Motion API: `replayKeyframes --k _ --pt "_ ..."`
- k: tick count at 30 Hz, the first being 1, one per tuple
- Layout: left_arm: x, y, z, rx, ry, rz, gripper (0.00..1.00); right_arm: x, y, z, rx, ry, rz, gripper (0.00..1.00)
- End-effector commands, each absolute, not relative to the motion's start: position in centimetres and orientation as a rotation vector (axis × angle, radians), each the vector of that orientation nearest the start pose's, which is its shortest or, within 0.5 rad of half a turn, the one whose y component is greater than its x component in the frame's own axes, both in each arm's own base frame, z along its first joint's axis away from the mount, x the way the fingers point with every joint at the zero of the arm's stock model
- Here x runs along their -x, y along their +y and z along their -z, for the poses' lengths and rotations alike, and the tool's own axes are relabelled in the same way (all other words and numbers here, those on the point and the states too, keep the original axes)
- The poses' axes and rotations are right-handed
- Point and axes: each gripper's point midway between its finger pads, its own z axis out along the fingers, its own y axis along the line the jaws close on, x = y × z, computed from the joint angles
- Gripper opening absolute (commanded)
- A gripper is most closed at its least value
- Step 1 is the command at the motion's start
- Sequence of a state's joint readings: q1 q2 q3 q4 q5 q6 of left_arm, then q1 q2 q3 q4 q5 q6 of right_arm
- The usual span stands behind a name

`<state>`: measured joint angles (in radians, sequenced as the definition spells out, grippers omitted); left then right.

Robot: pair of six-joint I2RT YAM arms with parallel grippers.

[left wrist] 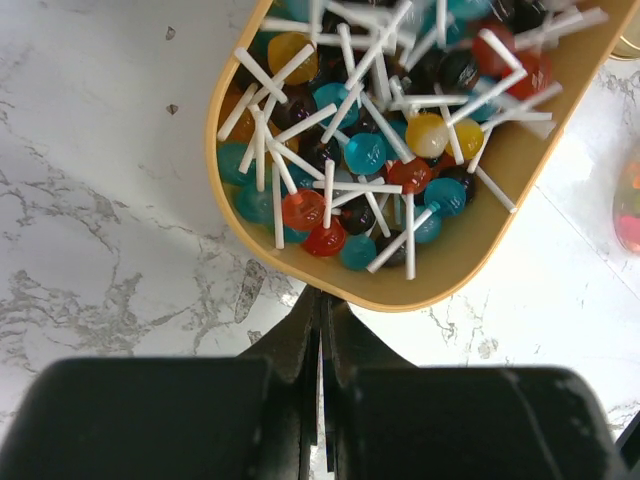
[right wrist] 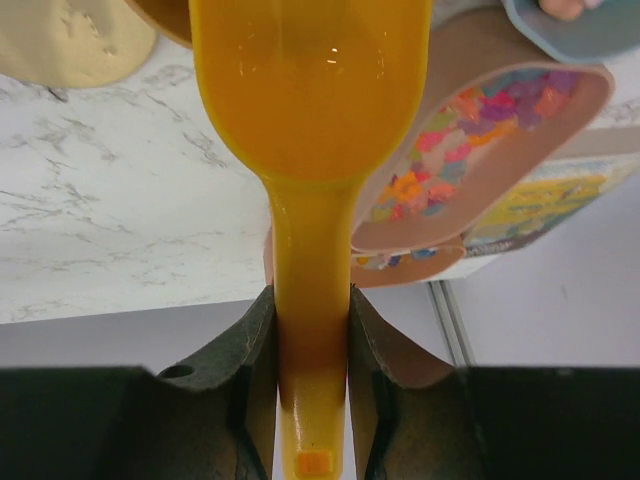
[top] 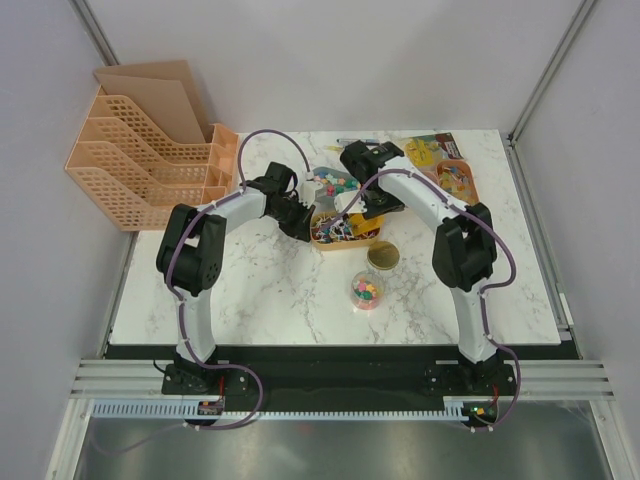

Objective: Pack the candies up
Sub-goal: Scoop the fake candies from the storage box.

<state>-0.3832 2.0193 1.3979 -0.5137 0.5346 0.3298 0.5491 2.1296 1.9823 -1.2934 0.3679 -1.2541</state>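
Small bright candies (right wrist: 470, 125) fill a brown tray (top: 470, 190) at the back right. More candies lie in another tray (top: 335, 183), and some sit in a clear jar (top: 367, 290). My right gripper (right wrist: 310, 300) is shut on the handle of an empty yellow-orange scoop (right wrist: 310, 90), which it holds above the table. In the top view the right gripper (top: 368, 203) hangs over a tan tray (left wrist: 480, 250) full of lollipops (left wrist: 365, 152). My left gripper (left wrist: 322, 300) is shut, with its tips against that tray's near rim and nothing between its jaws. The top view places the left gripper (top: 303, 222) at the tray's left end.
A gold lid (top: 383, 257) lies between the lollipop tray and the jar. Orange file racks (top: 140, 160) stand at the back left. A printed card (top: 430, 148) lies at the back right beside the brown tray. The jar (left wrist: 630, 205) shows at the left wrist view's right edge.
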Motion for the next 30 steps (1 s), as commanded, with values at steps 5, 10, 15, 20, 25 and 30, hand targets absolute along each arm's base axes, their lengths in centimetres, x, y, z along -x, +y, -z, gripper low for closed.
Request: replayKeyframes --k 5,10,15,20,25,30 --pt "-38.7 -24.9 -4.5 -1.037 2.35 0.772 0.02 -38.6 13.9 -10.6 2.594 1.973 0.376 0.0" --pt "-38.7 -25.0 -4.6 -1.038 2.354 0.77 0.02 -39.3 14.6 -10.4 2.569 1.969 0.366 0.0" --pt "-38.7 -25.3 -5.0 -1.039 2.349 0.776 0.02 -40.1 14.9 -10.4 2.526 1.993 0.405 0.01" --pt "-38.5 -25.3 -5.6 -1.03 2.352 0.787 0.02 -41.1 15.0 -10.5 2.414 2.129 0.5 0.0" --pt "-37.6 -25.0 -5.3 -1.039 2.369 0.798 0.02 -40.2 15.8 -10.6 2.398 2.145 0.545 0.0" --pt "-36.8 -25.1 -4.6 -1.034 2.38 0.842 0.02 -39.0 16.6 -10.4 2.355 2.187 0.551 0.0"
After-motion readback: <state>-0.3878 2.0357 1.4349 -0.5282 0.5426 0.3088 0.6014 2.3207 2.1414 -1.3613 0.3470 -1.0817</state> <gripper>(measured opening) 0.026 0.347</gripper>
